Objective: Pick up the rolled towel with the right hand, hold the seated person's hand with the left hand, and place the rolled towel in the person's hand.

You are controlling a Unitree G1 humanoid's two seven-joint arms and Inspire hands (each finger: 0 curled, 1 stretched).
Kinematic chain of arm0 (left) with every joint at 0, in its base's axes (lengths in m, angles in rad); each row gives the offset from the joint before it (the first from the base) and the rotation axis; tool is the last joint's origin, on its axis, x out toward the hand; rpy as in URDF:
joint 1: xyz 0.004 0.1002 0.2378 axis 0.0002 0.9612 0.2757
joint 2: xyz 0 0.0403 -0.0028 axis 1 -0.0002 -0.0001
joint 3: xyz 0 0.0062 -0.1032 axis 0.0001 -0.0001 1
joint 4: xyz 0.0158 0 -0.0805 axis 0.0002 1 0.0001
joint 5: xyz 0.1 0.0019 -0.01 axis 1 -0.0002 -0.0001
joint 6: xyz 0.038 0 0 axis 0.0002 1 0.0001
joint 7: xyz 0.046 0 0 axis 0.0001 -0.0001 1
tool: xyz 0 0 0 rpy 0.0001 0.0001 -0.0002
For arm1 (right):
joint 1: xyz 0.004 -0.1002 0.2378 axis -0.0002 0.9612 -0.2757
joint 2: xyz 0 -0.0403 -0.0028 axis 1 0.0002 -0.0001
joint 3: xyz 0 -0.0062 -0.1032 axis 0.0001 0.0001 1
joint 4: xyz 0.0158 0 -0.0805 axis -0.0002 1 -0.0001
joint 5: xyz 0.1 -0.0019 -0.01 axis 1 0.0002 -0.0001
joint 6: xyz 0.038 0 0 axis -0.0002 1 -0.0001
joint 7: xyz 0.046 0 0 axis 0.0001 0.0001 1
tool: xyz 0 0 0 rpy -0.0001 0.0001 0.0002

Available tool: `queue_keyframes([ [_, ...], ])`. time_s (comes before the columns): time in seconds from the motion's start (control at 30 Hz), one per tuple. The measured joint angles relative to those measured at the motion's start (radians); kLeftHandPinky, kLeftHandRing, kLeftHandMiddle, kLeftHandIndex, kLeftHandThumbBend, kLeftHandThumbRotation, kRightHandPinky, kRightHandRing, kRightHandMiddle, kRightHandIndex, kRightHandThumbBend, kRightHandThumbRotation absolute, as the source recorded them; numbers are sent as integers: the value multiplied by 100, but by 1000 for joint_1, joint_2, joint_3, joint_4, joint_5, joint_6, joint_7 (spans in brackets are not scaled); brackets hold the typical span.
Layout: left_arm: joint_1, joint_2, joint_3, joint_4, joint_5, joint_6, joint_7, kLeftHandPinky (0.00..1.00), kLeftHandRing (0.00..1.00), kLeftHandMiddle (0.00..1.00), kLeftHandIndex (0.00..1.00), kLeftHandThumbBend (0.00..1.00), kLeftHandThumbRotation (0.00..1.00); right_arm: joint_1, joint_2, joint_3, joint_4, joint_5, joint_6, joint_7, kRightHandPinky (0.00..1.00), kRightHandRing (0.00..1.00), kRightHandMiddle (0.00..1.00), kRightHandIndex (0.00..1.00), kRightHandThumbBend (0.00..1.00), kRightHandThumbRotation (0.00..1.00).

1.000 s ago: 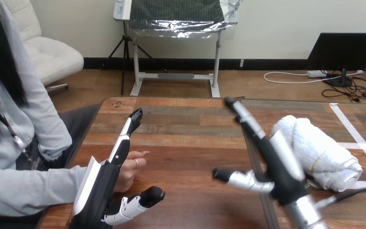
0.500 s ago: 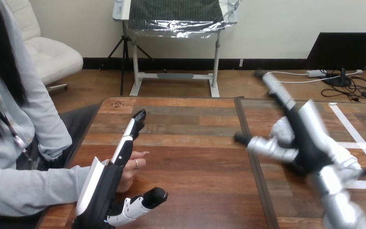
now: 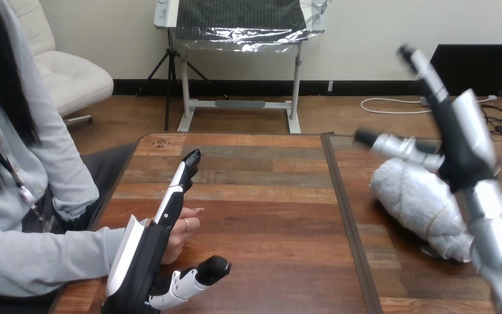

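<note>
Head view: both hands open, towel lies on the bench

Nearest, at the left, the left hand point(image 3: 145, 261) is held edge down above the wooden bench point(image 3: 268, 216). Its fingers point(image 3: 178, 184) are straight and point away, its thumb sticks out to the right, and it holds nothing. The person's hand point(image 3: 184, 229) rests on the bench just behind it; I cannot tell if the two touch. Farther off, at the right, the rolled towel point(image 3: 410, 195) lies on the bench. The right hand point(image 3: 461, 147) is up above the towel, wide open, fingers straight, thumb out to the left, holding nothing.
</note>
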Motion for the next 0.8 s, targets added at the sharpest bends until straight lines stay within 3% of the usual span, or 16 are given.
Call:
queue_keyframes([
  [0.4, -2, -7, 0, 9, -1, -12, -2, 96, 98, 100, 99, 100, 87, -102, -48, -6, 13, -7, 138, 19, 92, 100, 98, 100, 100, 61],
  [0.8, -2, -8, 2, 11, 1, -13, 2, 100, 98, 99, 99, 100, 87, -220, -73, 1, 117, -53, 263, 18, 90, 100, 99, 99, 100, 60],
])
